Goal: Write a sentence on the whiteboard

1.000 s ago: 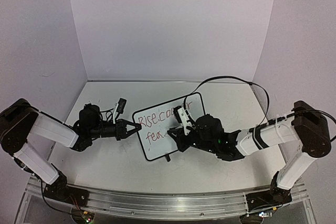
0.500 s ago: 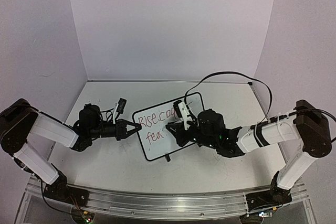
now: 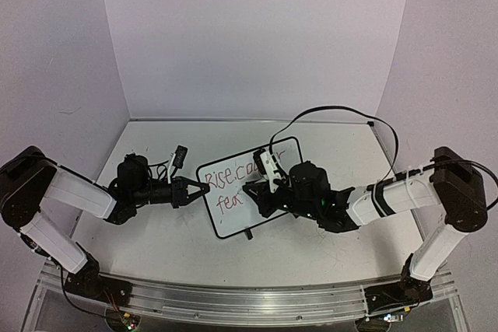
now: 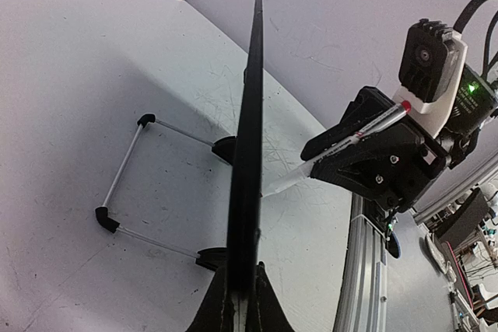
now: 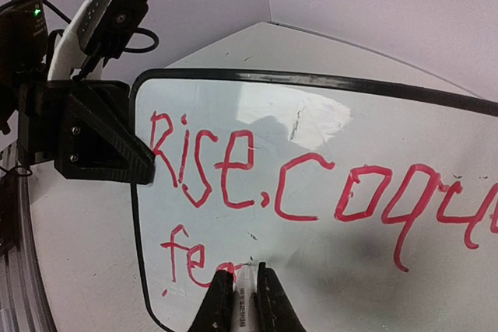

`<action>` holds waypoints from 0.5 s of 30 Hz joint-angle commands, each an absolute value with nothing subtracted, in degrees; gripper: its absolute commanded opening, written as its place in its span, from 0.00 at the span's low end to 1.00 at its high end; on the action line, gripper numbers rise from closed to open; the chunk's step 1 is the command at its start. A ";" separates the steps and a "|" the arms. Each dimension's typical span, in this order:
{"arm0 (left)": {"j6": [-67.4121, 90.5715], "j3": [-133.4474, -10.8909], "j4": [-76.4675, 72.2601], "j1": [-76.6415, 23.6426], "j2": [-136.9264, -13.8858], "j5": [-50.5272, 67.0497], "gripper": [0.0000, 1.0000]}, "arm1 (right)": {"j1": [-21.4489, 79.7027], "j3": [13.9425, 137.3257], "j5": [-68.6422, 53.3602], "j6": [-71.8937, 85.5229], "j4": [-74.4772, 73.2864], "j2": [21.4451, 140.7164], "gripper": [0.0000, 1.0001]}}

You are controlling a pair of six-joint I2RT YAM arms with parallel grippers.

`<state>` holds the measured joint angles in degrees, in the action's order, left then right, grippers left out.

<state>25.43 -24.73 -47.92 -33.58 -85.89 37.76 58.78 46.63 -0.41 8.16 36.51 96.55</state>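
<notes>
Nearest the arm bases, the right gripper is squeezing shut on a marker, and the tip looks to be touching the whiteboard on its lower line. The left gripper is pinching shut on the board's left edge. I think it is doing this so the board is not sliding or tipping while the pen is pushing on it. The board is standing tilted on its wire stand in the middle of the table, between the two arms. The sentence is showing in red: "Rise" and more on top, "fea" below. White room is waiting to the right of "fea", and the bottom frame is sitting well below the pen. Farther back, a black cable is looping over the right arm, near the wall.
</notes>
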 commanded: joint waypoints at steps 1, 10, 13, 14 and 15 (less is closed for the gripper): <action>24.08 -24.88 -43.47 -33.49 -85.24 35.96 0.00 | 58.59 49.05 2.21 7.82 38.14 97.71 0.00; 24.10 -24.90 -43.38 -33.49 -85.08 36.04 0.00 | 58.56 49.21 3.03 8.00 37.84 98.65 0.00; 24.08 -24.99 -43.37 -33.49 -85.16 35.99 0.00 | 58.55 49.22 3.39 8.00 37.71 98.82 0.00; 24.08 -25.02 -43.35 -33.47 -85.22 36.00 0.00 | 58.55 49.22 3.44 8.00 37.68 98.86 0.00; 24.08 -25.05 -43.37 -33.47 -85.26 36.02 0.00 | 58.57 49.22 3.48 8.03 37.64 98.90 0.00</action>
